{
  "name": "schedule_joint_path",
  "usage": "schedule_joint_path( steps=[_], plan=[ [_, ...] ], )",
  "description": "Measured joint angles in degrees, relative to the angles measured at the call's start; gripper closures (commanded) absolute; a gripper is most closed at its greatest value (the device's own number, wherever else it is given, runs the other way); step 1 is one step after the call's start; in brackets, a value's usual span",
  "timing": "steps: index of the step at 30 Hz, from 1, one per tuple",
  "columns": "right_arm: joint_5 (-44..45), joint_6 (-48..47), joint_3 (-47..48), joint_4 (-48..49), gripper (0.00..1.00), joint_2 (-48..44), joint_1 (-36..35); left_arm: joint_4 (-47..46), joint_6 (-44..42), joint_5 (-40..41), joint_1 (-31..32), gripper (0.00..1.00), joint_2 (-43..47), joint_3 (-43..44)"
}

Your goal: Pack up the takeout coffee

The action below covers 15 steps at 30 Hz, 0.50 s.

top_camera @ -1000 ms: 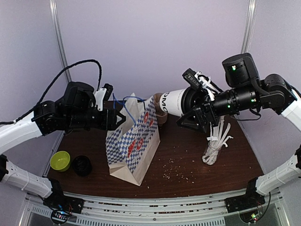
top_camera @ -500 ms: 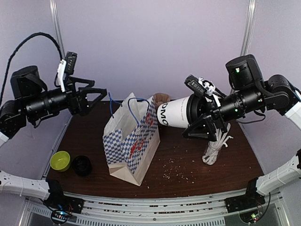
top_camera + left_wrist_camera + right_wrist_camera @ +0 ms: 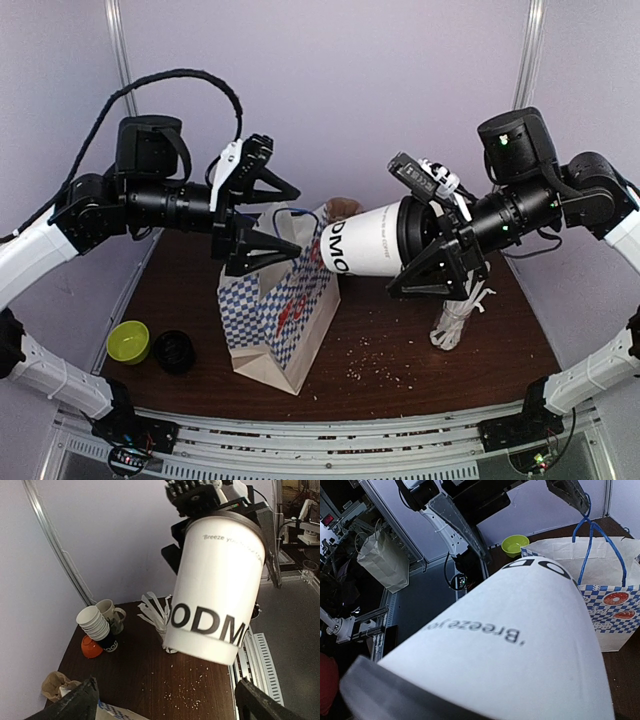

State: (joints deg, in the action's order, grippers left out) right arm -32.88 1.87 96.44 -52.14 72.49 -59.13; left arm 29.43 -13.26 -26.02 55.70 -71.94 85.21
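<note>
Takeout coffee cup (image 3: 365, 238): white, black lettering, dark lid. It is off the table, lying nearly horizontal at frame centre in the top view, base pointing left toward the bag.
Right gripper (image 3: 415, 240): clamped across the cup's lid end, one finger above and one below. In its wrist view the cup wall fills the lower middle.
Left gripper (image 3: 295, 222): jaws spread wide, nothing between them. It hovers just above the open top of the blue-and-white checked bag (image 3: 280, 310), facing the cup's base. In its wrist view, both fingertips (image 3: 75, 702) sit at the lower corners.
Bag: upright on the brown table (image 3: 420, 350), blue handles up.
Brown pulp item (image 3: 343, 208): behind the bag, mostly hidden.
Glass of straws (image 3: 455, 315): centre right, below the right gripper.
Green bowl (image 3: 128, 340) and small black container (image 3: 174, 350): lower left.
Crumbs (image 3: 375, 365): scattered right of the bag.
</note>
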Motion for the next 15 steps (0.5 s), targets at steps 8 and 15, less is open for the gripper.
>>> schedule_joint_path(
  steps=[8, 15],
  plan=[
    [-0.15, -0.11, 0.96, 0.11, 0.08, 2.84, -1.22, 3.41, -7.02, 0.28, 6.32, 0.02, -5.4, 4.63],
    [-0.15, -0.24, 1.99, 0.87, 0.07, 3.48, -1.42, 4.9, -9.01, 2.25, 8.33, 0.04, -7.61, 5.4]
  ],
)
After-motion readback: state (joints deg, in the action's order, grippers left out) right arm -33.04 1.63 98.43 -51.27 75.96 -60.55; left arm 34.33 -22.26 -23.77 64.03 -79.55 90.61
